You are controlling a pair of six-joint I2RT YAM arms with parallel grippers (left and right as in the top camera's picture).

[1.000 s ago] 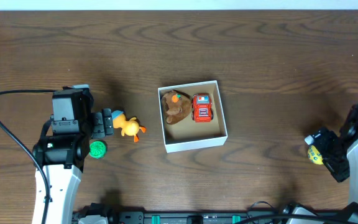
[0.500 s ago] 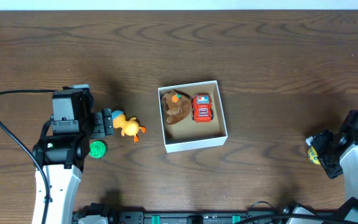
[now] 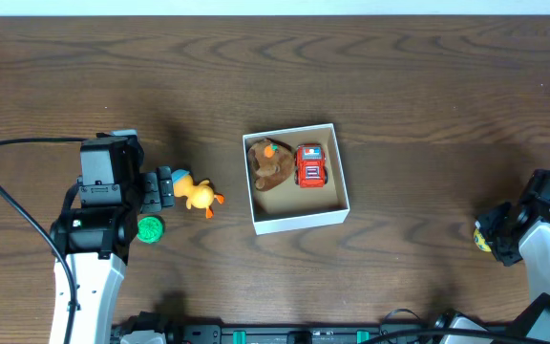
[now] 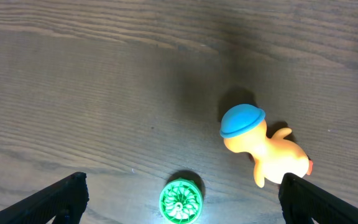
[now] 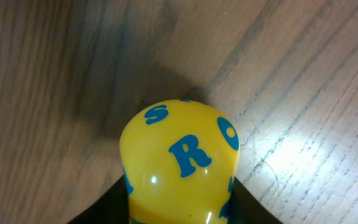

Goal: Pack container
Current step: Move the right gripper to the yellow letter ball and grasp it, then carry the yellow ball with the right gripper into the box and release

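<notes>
Dark wood-grain table (image 3: 428,96) fills every view and carries all the pieces. The container (image 3: 302,221), a low white box with a tan floor, sits between the two arms. It is well off to the right of the left gripper (image 4: 183,178) and well off to the left of the right gripper (image 5: 178,208). Only a sliver of its white wall shows at the far edge of the left wrist view.

A brown plush toy (image 3: 270,164) and a red toy car (image 3: 310,165) lie side by side in the far half of the container. The bare near half looks like room kept for what is not yet packed.

The left gripper hangs above the table with its jaws spread wide and nothing between them. An orange duck with a blue cap (image 4: 263,152) lies on its side ahead of the fingertips, toward the right finger. A green ridged disc (image 4: 181,201) lies closer in, between the two fingers. That wide, empty stance suits waiting over two loose toys, or lining up on one of them.

The right gripper has its jaws drawn in against the lower sides of a yellow rounded toy with blue letters (image 5: 180,158), apparently clamping it. Whether the toy is clear of the table cannot be told. Gripping it low leaves the domed top free, which would likely suit carrying it to the container's open half.
</notes>
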